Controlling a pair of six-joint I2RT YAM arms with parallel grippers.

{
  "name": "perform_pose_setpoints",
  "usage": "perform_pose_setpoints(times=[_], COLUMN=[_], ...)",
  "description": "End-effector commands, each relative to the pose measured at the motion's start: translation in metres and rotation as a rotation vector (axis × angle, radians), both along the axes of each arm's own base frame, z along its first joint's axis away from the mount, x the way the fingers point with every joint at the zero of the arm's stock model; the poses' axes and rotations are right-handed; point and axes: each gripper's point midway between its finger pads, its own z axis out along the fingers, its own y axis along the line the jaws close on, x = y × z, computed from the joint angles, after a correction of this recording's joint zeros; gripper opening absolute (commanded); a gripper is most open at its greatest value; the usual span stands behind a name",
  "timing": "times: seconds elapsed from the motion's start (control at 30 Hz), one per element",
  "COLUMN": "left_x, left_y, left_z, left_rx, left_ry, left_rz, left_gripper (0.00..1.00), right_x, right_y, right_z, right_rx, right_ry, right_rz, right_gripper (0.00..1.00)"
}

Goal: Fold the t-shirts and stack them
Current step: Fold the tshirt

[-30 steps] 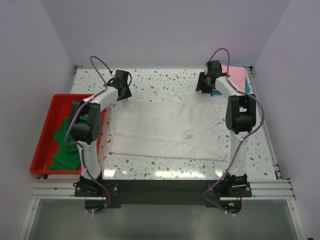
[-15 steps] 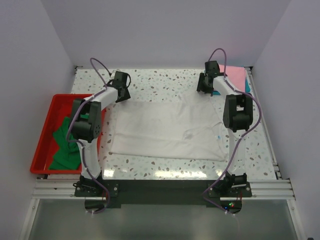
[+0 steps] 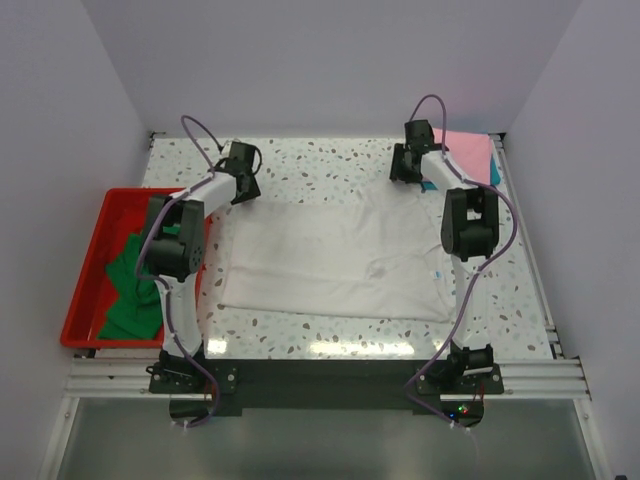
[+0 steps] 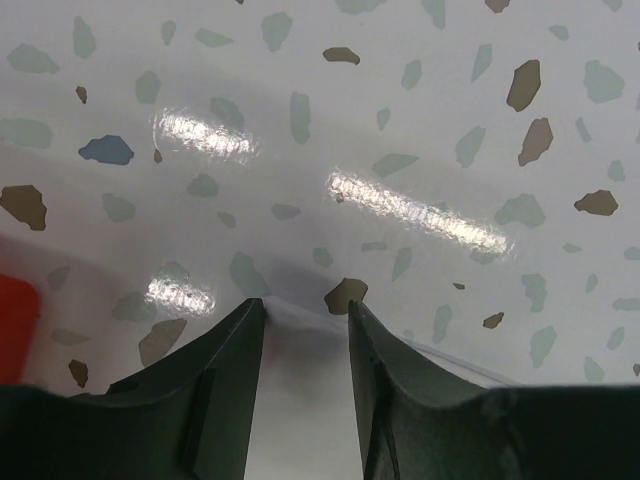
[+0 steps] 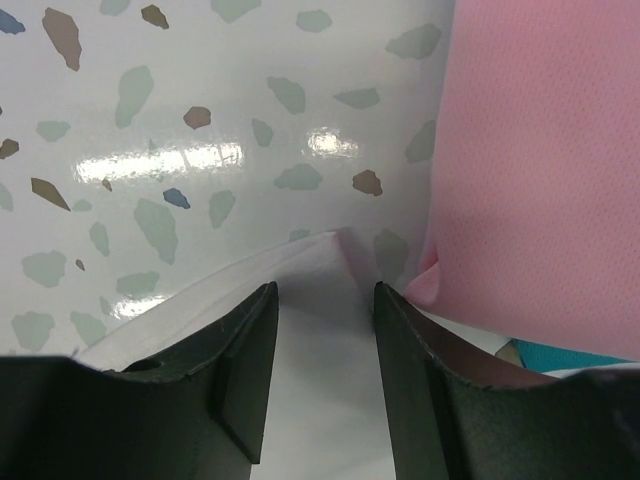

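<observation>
A large white t-shirt [image 3: 330,260] lies spread flat on the speckled table, its small neck label at the right edge. My left gripper [image 3: 242,188] is at its far left corner. In the left wrist view the gripper [image 4: 305,303] is open, with the white cloth corner [image 4: 300,400] between the jaws. My right gripper [image 3: 404,175] is at the far right corner. It [image 5: 325,285] is open too, astride a white corner [image 5: 320,270]. A pink t-shirt [image 3: 468,150] lies at the far right, close beside the right jaw [image 5: 540,170], over a teal one [image 3: 493,170].
A red plastic tray [image 3: 85,290] at the table's left edge holds crumpled green t-shirts [image 3: 130,290]; its corner shows in the left wrist view [image 4: 12,310]. Walls close in the table at the back and both sides. The arm bases stand at the near edge.
The right gripper has shifted slightly left and farther back beside the pink shirt. The left gripper has barely moved. The white shirt lies as before.
</observation>
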Motion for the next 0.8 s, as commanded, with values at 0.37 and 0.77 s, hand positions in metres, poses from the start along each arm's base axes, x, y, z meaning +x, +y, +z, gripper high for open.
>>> perform_pose_setpoints(times=[0.37,0.77], left_x=[0.014,0.025], left_y=[0.005,0.009], left_z=[0.014,0.056], left_rx=[-0.009,-0.039], left_ry=[-0.038,-0.155], left_rz=[0.007,0.023], left_gripper=[0.09,0.0], right_x=[0.011,0.017], right_y=[0.01,0.009], right_z=[0.023,0.121], right_rx=[0.028,0.088], right_ry=[-0.061,-0.281], right_rz=[0.014,-0.007], right_gripper=[0.05,0.0])
